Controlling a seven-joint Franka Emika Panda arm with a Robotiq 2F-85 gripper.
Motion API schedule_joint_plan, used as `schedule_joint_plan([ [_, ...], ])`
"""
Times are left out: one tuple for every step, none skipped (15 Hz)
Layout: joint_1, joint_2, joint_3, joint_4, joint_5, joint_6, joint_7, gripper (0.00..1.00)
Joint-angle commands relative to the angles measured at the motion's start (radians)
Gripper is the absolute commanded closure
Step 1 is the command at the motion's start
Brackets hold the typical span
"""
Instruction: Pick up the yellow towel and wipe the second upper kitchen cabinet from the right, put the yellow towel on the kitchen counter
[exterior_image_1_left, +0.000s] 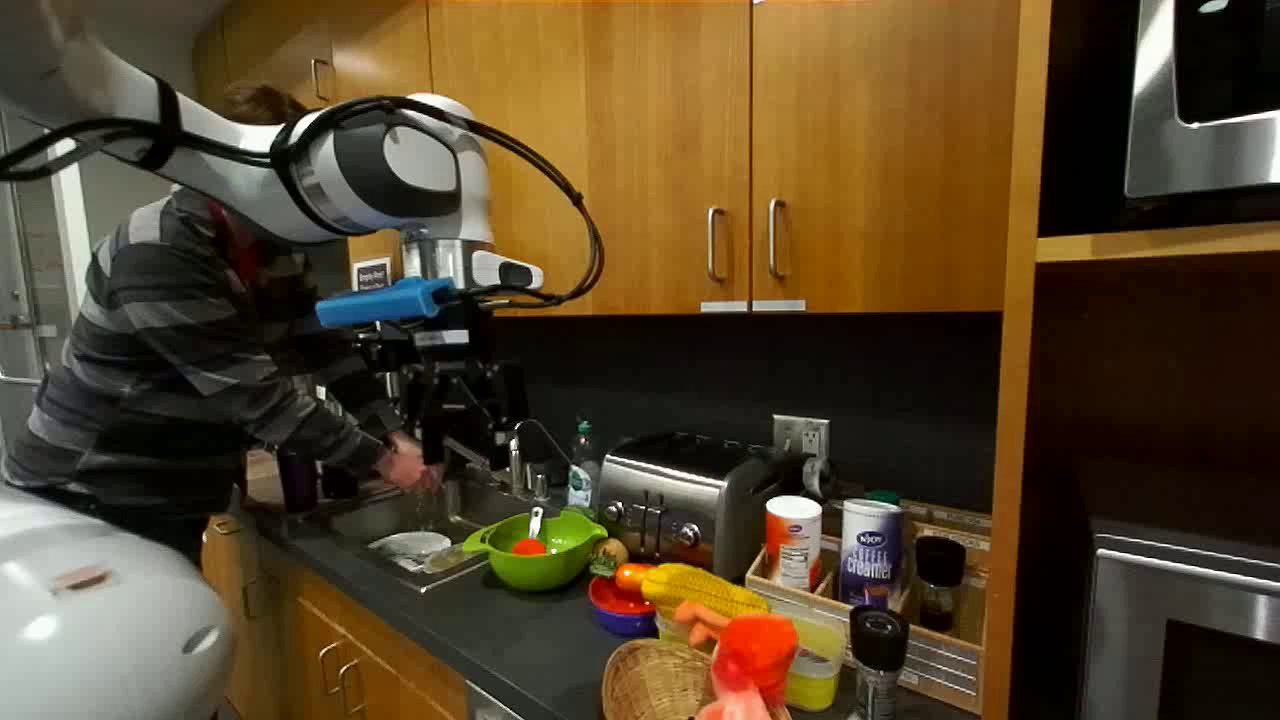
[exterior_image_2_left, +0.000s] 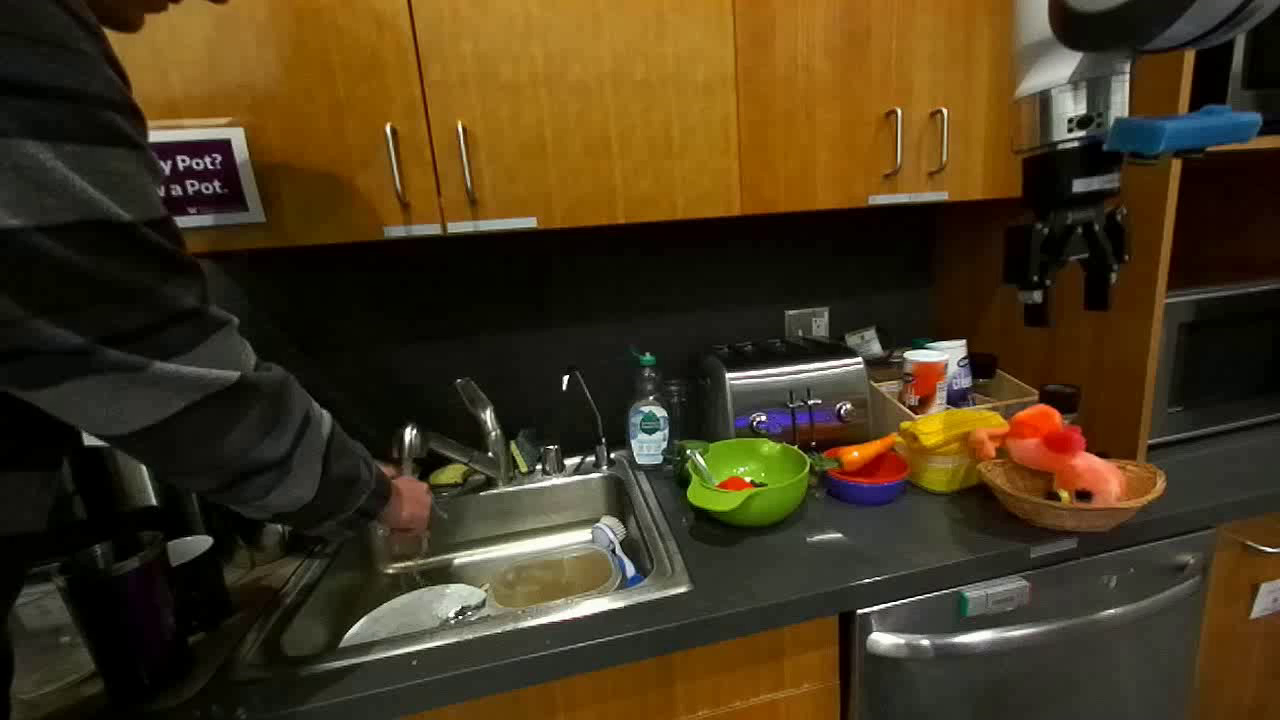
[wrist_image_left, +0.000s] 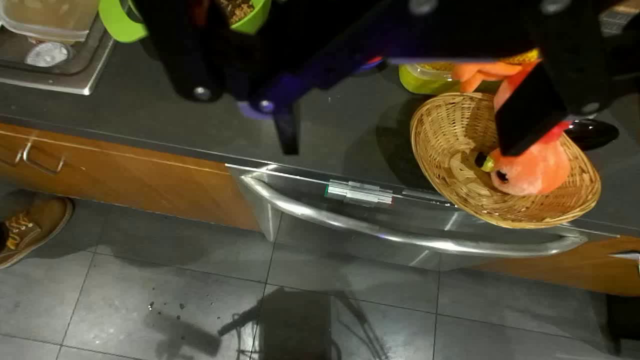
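A yellow towel shows on the counter. The yellow things on the counter are the towel and a yellow tub (exterior_image_2_left: 940, 475). My gripper (exterior_image_2_left: 1067, 298) is open and empty, pointing down in the air above the counter (exterior_image_2_left: 850, 560). It also shows in an exterior view (exterior_image_1_left: 470, 425) and at the top of the wrist view (wrist_image_left: 410, 130), fingers wide apart. The second upper cabinet door from the right (exterior_image_1_left: 640, 130) is wooden and closed, with a metal handle. This door also shows in an exterior view (exterior_image_2_left: 810, 100). The gripper is below door height and apart from it.
A person (exterior_image_1_left: 170, 370) leans over the sink (exterior_image_2_left: 650, 540) with hands under the faucet. A green bowl (exterior_image_2_left: 750, 500), toaster (exterior_image_2_left: 800, 385) and soap bottle (exterior_image_2_left: 648, 425) stand by the sink. A wicker basket (wrist_image_left: 455, 130) with a pink plush bird sits above the dishwasher (exterior_image_2_left: 1030, 650).
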Motion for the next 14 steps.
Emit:
schedule_joint_plan([
  [0.000,0.001,0.000,0.002,0.000,-0.002,0.000,0.00],
  [0.000,0.001,0.000,0.002,0.000,-0.002,0.000,0.00],
  [0.000,0.001,0.000,0.002,0.000,-0.002,0.000,0.00],
  [0.000,0.001,0.000,0.002,0.000,-0.002,0.000,0.00],
  [0.000,0.001,0.000,0.002,0.000,-0.002,0.000,0.00],
  [0.000,0.001,0.000,0.002,0.000,-0.002,0.000,0.00],
  [0.000,0.001,0.000,0.002,0.000,-0.002,0.000,0.00],
  [0.000,0.001,0.000,0.002,0.000,-0.002,0.000,0.00],
  [-0.003,0.020,-0.016,0.014,0.009,-0.006,-0.008,0.00],
  [-0.022,0.030,-0.026,0.021,0.007,0.025,0.011,0.00],
  [-0.037,0.037,-0.037,0.026,0.007,0.047,0.026,0.00],
  [-0.060,0.045,-0.051,0.029,0.005,0.084,0.049,0.00],
  [-0.080,0.054,-0.065,0.030,0.003,0.119,0.068,0.00],
  [-0.101,0.068,-0.079,0.033,0.005,0.149,0.084,0.00],
])
